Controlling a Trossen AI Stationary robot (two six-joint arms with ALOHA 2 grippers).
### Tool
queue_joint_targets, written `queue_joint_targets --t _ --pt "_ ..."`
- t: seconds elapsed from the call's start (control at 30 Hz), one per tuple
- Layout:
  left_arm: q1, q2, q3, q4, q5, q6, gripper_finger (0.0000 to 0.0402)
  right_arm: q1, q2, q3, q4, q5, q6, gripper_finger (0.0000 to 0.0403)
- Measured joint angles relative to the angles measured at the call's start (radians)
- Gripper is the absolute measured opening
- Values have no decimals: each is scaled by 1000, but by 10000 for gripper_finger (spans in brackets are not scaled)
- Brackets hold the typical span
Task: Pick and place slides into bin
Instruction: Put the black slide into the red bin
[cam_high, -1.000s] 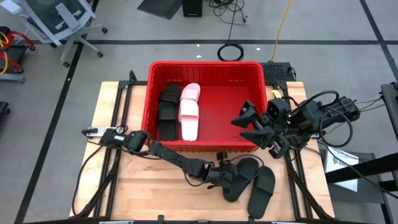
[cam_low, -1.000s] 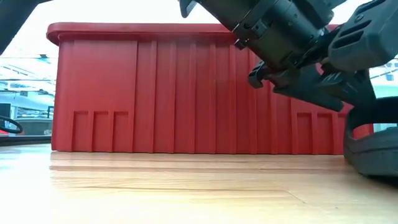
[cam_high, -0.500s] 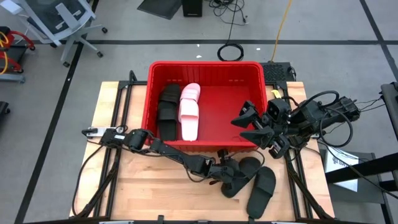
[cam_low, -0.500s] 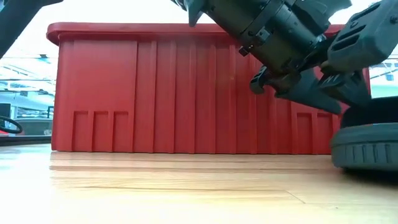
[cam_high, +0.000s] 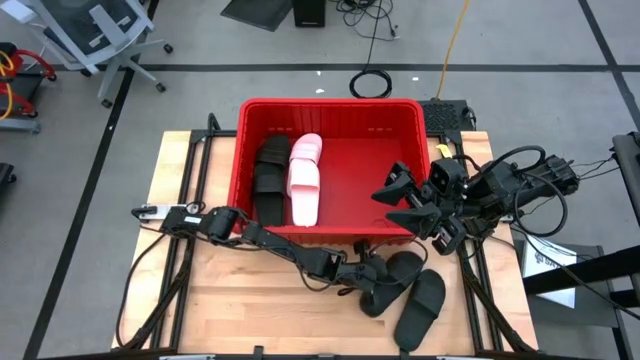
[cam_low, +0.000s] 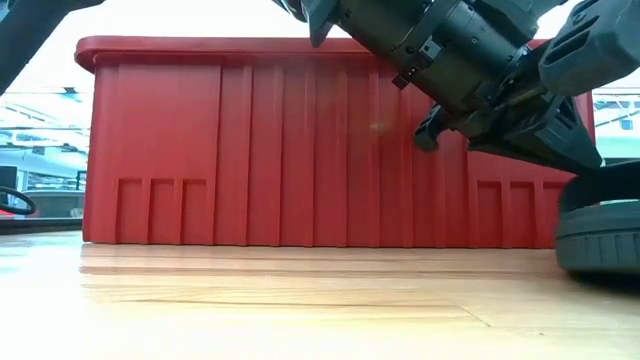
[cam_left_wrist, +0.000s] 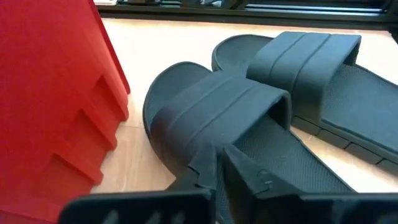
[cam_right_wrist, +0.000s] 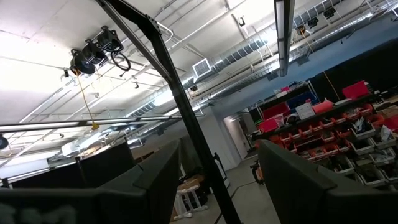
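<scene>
Two black slides lie on the wooden table in front of the red bin (cam_high: 325, 104), toward the near right: one (cam_high: 385, 275) close to the bin, the other (cam_high: 420, 312) nearer the front edge. My left gripper (cam_high: 362, 283) is low over the table and shut on the closer slide (cam_left_wrist: 217, 118). Inside the bin a black slide (cam_high: 270, 178) and a pale pink slide (cam_high: 305, 178) lie side by side on its floor at the left. My right gripper (cam_high: 395, 200) hangs open above the bin's right part, holding nothing. My left gripper pinches the open edge of the closer slide's ribbed strap (cam_left_wrist: 208, 155) between its two fingers. The fingers come in low and slanting down from the table's left. The sole still lies on the table.
The bin's near wall (cam_low: 250, 150) stands right beside the held slide. The second slide (cam_left_wrist: 323, 81) lies against it on the other side. Bare tabletop (cam_high: 230, 300) stretches along the near left. Cables and a paper sheet (cam_high: 545, 262) sit off the right edge.
My left gripper has shut on the closer slide's strap after edging toward the table's right. The slide has shifted a little with it, and the second slide beside it has been nudged and turned slightly.
</scene>
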Motion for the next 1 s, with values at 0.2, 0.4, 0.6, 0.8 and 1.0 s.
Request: queue_joint_targets --t 0.2,0.4,0.6,0.8,1.0 --pt "0 0 0 -5 4 -4 5 0 0 0 0 0 0 205" --pt "-9 0 0 -6 20 -28 10 0 0 0 -7 -1 0 205" --pt "-32 -31 0 -24 103 -4 26 0 0 0 1 -4 9 205" --pt "-40 -128 0 -70 124 158 47 0 0 0 58 -6 -4 205" --pt "-36 -238 0 -175 123 192 72 0 -1 0 156 -57 -4 205"
